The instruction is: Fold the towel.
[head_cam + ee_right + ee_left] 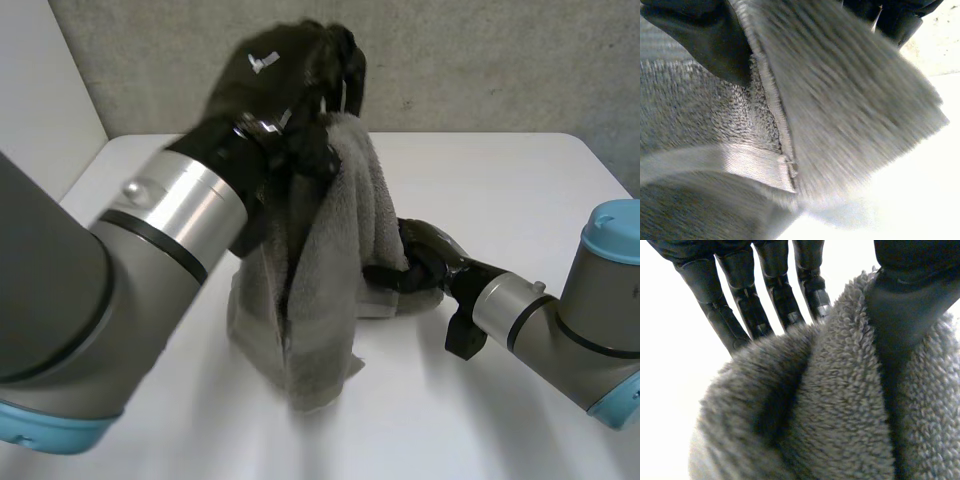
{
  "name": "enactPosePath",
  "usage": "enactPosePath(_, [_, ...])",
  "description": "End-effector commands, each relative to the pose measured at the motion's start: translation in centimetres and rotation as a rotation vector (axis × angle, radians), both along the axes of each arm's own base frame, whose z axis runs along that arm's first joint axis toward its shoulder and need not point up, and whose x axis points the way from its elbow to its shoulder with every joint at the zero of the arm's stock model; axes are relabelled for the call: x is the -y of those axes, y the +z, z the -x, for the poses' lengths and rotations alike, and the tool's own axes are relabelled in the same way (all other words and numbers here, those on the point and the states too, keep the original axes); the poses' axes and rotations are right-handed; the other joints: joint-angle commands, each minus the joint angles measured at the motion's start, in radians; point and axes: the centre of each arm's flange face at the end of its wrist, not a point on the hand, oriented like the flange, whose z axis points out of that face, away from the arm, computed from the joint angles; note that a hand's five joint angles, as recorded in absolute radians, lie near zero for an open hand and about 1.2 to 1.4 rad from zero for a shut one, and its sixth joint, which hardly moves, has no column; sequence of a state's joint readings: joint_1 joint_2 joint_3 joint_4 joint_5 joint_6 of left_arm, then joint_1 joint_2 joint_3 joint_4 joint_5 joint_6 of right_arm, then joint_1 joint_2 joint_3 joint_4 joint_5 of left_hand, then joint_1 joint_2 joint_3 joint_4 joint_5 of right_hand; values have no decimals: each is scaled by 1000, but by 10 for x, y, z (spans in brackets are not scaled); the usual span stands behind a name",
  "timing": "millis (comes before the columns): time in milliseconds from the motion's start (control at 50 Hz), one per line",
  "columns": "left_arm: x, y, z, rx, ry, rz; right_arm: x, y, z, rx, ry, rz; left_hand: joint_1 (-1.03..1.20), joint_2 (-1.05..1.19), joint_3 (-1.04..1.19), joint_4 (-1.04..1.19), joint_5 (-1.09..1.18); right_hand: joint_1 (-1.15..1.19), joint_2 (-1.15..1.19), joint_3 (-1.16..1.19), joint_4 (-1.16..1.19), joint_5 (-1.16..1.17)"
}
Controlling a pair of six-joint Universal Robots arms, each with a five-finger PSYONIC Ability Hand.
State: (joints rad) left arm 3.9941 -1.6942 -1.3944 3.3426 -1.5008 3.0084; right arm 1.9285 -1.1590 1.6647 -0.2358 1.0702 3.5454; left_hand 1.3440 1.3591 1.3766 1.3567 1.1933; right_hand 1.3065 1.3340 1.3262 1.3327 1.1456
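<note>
Towel [320,290] hangs from the left hand [285,70], pinched at twelve o'clock; the right hand [425,255] clasps its edge at three o'clock.

There is one grey towel [330,300]. There are two black hands, the left hand [290,70] and the right hand [425,258]. There are two arms, the left arm [150,230] and the right arm [560,320]. There is one white tabletop [520,180].
</note>
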Motion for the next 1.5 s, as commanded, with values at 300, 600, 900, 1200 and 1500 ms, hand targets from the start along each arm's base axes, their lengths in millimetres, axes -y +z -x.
enactPosePath(300, [12, 25, -23, -46, 72, 52, 14, -13, 2, -74, -34, 41, 52, 37, 20, 40, 28, 90, 62, 70, 64, 76])
enactPosePath(600, [9, 42, -31, -86, 83, 81, 31, -15, 12, -124, -96, 83, 52, 37, 20, 40, 28, 90, 62, 70, 64, 76])
enactPosePath(900, [11, 61, -42, -136, 101, 117, 37, -13, 17, -127, -113, 88, 52, 37, 20, 40, 28, 90, 62, 70, 64, 76])
enactPosePath(1200, [20, 61, -50, -140, 133, 112, 50, -6, 31, -141, -174, 114, 52, 37, 20, 40, 28, 90, 62, 70, 64, 76])
enactPosePath(1500, [41, 21, -36, -65, 136, 27, 37, 52, 41, -89, -181, 181, 52, 37, 20, 40, 28, -1132, -1160, -1152, -1158, -1146])
